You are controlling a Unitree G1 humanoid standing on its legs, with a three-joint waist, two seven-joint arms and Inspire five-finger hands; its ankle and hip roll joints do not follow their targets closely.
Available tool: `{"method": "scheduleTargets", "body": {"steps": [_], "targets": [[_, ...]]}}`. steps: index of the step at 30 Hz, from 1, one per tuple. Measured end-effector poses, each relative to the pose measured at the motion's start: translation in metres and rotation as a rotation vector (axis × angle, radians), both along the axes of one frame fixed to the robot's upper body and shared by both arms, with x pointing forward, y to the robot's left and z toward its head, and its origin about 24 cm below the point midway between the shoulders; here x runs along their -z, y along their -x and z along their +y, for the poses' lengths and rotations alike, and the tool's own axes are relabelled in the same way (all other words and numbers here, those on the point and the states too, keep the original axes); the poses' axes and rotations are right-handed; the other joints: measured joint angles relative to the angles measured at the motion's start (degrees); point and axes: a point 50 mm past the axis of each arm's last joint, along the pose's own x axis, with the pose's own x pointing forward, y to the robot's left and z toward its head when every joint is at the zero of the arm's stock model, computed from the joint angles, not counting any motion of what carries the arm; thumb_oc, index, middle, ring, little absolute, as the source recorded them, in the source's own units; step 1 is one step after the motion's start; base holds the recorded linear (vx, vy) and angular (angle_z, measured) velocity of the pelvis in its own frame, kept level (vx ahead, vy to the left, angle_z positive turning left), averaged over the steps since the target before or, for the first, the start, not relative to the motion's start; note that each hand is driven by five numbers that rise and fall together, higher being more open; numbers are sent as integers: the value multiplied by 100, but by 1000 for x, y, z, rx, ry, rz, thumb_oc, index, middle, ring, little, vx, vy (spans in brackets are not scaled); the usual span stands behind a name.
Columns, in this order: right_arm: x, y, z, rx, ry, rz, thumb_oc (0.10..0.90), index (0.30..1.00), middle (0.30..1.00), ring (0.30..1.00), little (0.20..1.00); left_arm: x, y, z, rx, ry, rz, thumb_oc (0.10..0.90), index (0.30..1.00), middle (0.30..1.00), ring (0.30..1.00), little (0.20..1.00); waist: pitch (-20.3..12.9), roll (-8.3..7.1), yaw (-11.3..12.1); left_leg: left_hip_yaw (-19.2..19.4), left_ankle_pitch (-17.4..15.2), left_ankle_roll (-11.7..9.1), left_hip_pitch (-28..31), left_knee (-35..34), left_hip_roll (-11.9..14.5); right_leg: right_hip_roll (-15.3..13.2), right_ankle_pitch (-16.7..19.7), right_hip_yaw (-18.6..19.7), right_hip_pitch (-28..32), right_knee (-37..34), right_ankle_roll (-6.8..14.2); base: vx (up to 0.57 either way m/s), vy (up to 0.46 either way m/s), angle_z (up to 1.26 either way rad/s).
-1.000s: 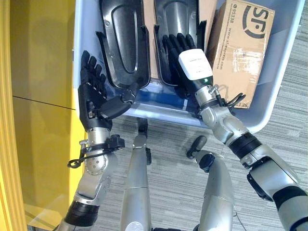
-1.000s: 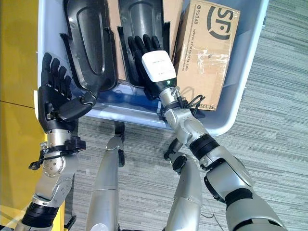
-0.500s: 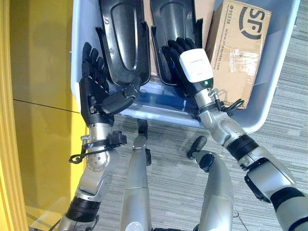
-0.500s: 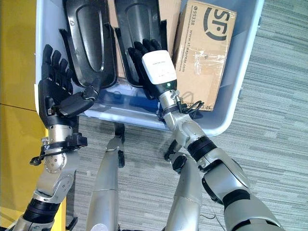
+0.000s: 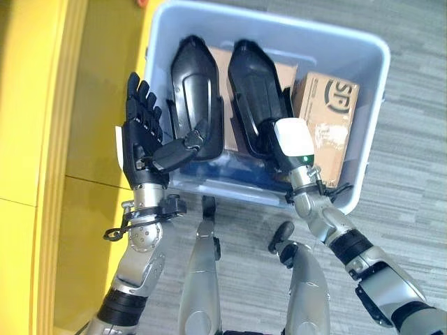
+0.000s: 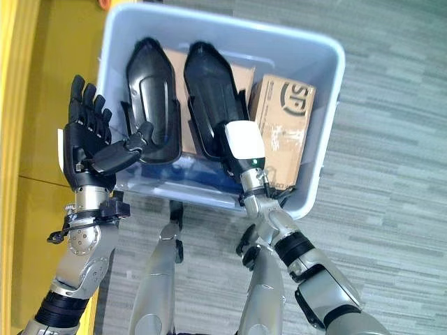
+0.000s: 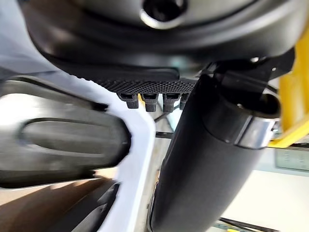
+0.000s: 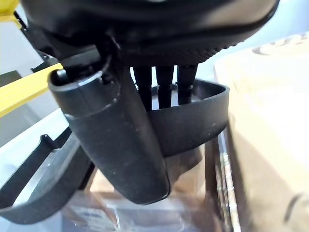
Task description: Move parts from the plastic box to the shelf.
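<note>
Step in hand: picking, by the look of it; the parts are all in the plastic box (image 5: 370, 105) and none has left it yet.
Parts: two black moulded parts stand side by side in the box, the left part (image 5: 194, 112) and the right part (image 5: 257, 101), with a cardboard carton (image 5: 330, 115) just to the right of them.
Right hand: the right hand (image 5: 283, 143) reaches into the box against the near end of the right part; the wrist view shows its fingers (image 8: 164, 87) behind that part's rim and the thumb in front, so it seems clamped on it.
Left hand: the left hand (image 5: 143, 143) is raised at the box's left wall, fingers apart and straight, thumb reaching over the rim toward the left part, holding nothing.
Next move: probably lifting the right part clear of the wall and the carton, then carrying it toward the yellow shelf (image 5: 49, 139) on the left.
</note>
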Motion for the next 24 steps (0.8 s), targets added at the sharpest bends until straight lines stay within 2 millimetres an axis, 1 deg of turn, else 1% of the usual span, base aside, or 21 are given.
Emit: {"method": "scheduleTargets", "body": {"steps": [2, 4, 5, 7, 8, 10, 12, 13, 14, 16, 17, 18, 19, 20, 22, 24], "targets": [[5, 11, -10, -3, -37, 28, 400, 300, 300, 300, 300, 5, 2, 3, -7, -3, 22, 900, 1000, 1000, 1000, 1000, -8, 31, 15, 92, -5, 47, 446, -217, -14, 73, 173, 7, 498, -414, 91, 83, -8, -11], [7, 18, -15, -3, -64, 35, 400, 300, 300, 300, 300, 10, 4, 5, -10, -7, 39, 900, 1000, 1000, 1000, 1000, -11, 42, -25, 157, -13, 77, 758, -339, -31, 97, 309, 7, 855, -717, 154, 102, 5, -9], [5, 20, -17, -9, -66, 37, 400, 300, 300, 300, 300, 10, 4, 5, -8, -10, 41, 900, 1000, 1000, 1000, 1000, -14, 48, -25, 183, -20, 88, 834, -374, -32, 108, 346, 10, 939, -802, 169, 116, 6, -13], [-2, 32, -23, -32, -83, 12, 400, 300, 300, 300, 300, 13, 6, 9, -10, -17, 49, 900, 1000, 1000, 1000, 1000, -46, 94, -30, 252, -23, 121, 1073, -496, -39, 175, 518, 25, 1246, -1168, 225, 67, 3, -12], [-3, 34, -24, -38, -89, 13, 400, 300, 300, 300, 300, 14, 7, 11, -17, -18, 56, 900, 1000, 1000, 1000, 1000, -46, 98, -32, 271, -23, 124, 1140, -531, -42, 197, 565, 33, 1326, -1266, 238, 43, 8, -9], [-5, 38, -29, -47, -121, 24, 400, 300, 300, 300, 300, 18, 8, 13, -23, -21, 82, 900, 1000, 1000, 1000, 1000, -68, 155, -57, 350, -22, 158, 1360, -652, -56, 241, 705, 45, 1592, -1555, 273, 90, -6, -11], [-8, 43, -33, -44, -149, 22, 400, 300, 300, 300, 300, 23, 11, 17, -27, -29, 99, 900, 1000, 1000, 1000, 1000, -99, 185, -126, 388, -34, 174, 1579, -724, -58, 267, 821, 44, 1878, -1847, 315, 57, -14, -6], [-10, 44, -35, -45, -156, 17, 400, 300, 300, 300, 300, 24, 12, 19, -32, -30, 104, 900, 1000, 1000, 1000, 1000, -105, 194, -157, 393, -34, 174, 1653, -770, -64, 276, 858, 40, 1969, -1936, 324, 36, -12, -4], [-13, 47, -40, -39, -166, 5, 400, 300, 300, 300, 300, 25, 13, 20, -30, -33, 108, 900, 1000, 1000, 1000, 1000, -187, 226, -172, 411, -37, 179, 1676, -808, -74, 295, 926, 40, 2030, -2079, 334, 63, -8, -4], [-17, 50, -45, -34, -175, -9, 400, 300, 300, 300, 300, 25, 14, 22, -31, -37, 108, 900, 1000, 1000, 1000, 1000, -198, 252, -191, 456, -18, 194, 1779, -868, -102, 307, 1008, 45, 2144, -2215, 350, 56, -11, -9], [-20, 50, -49, -24, -187, -8, 400, 300, 300, 300, 300, 29, 16, 25, -41, -39, 130, 900, 1000, 1000, 1000, 1000, -200, 255, -250, 536, -18, 196, 2067, -1008, -119, 318, 1083, 82, 2418, -2420, 377, 21, -16, -14], [-20, 50, -51, -20, -190, -8, 400, 300, 300, 300, 300, 31, 17, 26, -41, -41, 139, 900, 1000, 1000, 1000, 1000, -221, 259, -272, 563, -19, 196, 2165, -1060, -129, 320, 1111, 89, 2520, -2517, 396, 42, -17, -12], [-18, 52, -54, -10, -196, -5, 400, 300, 300, 300, 300, 34, 18, 26, -36, -44, 153, 900, 1000, 1000, 1000, 1000, -411, 271, -283, 573, -20, 196, 2126, -1097, -141, 333, 1152, 87, 2510, -2622, 413, 38, -13, -8], [-20, 54, -55, -11, -210, -8, 400, 300, 300, 300, 300, 36, 20, 26, -34, -46, 161, 900, 1000, 1000, 1000, 1000, -529, 280, -326, 625, -8, 197, 2176, -1182, -145, 345, 1201, 104, 2543, -2732, 419, 53, -35, -17], [-26, 56, -57, -22, -233, -30, 400, 300, 300, 300, 300, 38, 21, 27, -35, -48, 173, 900, 1000, 1000, 1000, 1000, -680, 286, -335, 758, -6, 197, 2260, -1261, -140, 374, 1312, 217, 2574, -2912, 411, 23, -35, -29], [-33, 58, -58, -25, -242, -63, 400, 300, 300, 300, 300, 38, 21, 27, -25, -55, 175, 900, 1000, 1000, 1000, 1000, -736, 285, -353, 845, -6, 197, 2369, -1299, -143, 389, 1361, 292, 2655, -3024, 411, 16, -16, -24]]}}
